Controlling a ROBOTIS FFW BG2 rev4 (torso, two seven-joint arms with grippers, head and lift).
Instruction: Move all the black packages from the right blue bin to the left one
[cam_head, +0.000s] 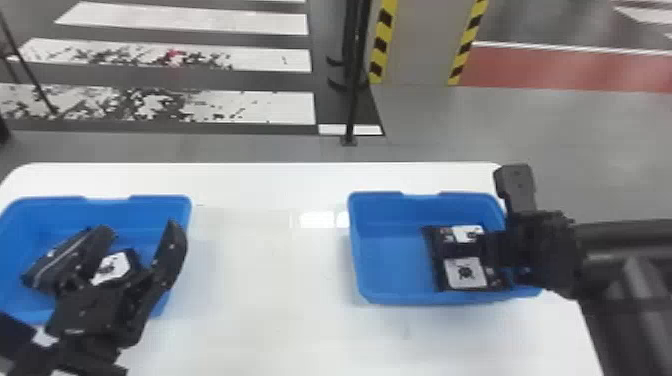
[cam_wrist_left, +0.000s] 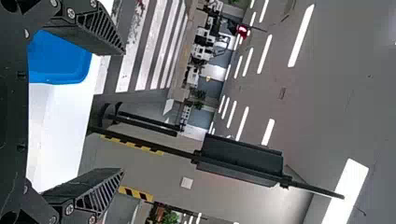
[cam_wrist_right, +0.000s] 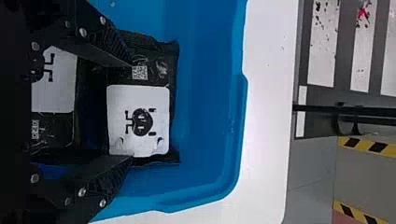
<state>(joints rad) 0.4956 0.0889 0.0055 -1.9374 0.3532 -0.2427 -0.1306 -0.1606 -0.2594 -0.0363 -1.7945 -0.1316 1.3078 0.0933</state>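
Note:
My left gripper (cam_head: 139, 231) stands open over the left blue bin (cam_head: 160, 202), where a black package (cam_head: 47, 267) and a white-labelled one (cam_head: 114, 267) lie. The left wrist view has the same gripper (cam_wrist_left: 123, 111) with its fingers wide apart and nothing between them. In the right blue bin (cam_head: 390, 260) are two black packages with white labels, a nearer one (cam_head: 465, 274) and a farther one (cam_head: 467, 234). My right gripper (cam_head: 500, 247) is low over them. In the right wrist view, the open right gripper (cam_wrist_right: 133, 112) has its fingertips at the farther package (cam_wrist_right: 140, 119); contact is unclear.
Both bins stand on a white table (cam_head: 270, 265), with a wide stretch of tabletop between them. Beyond its far edge are a thin black post (cam_head: 352, 100) and a pillar (cam_head: 422, 45) with yellow-black striped edges. The right arm (cam_head: 630, 280) extends over the table's right side.

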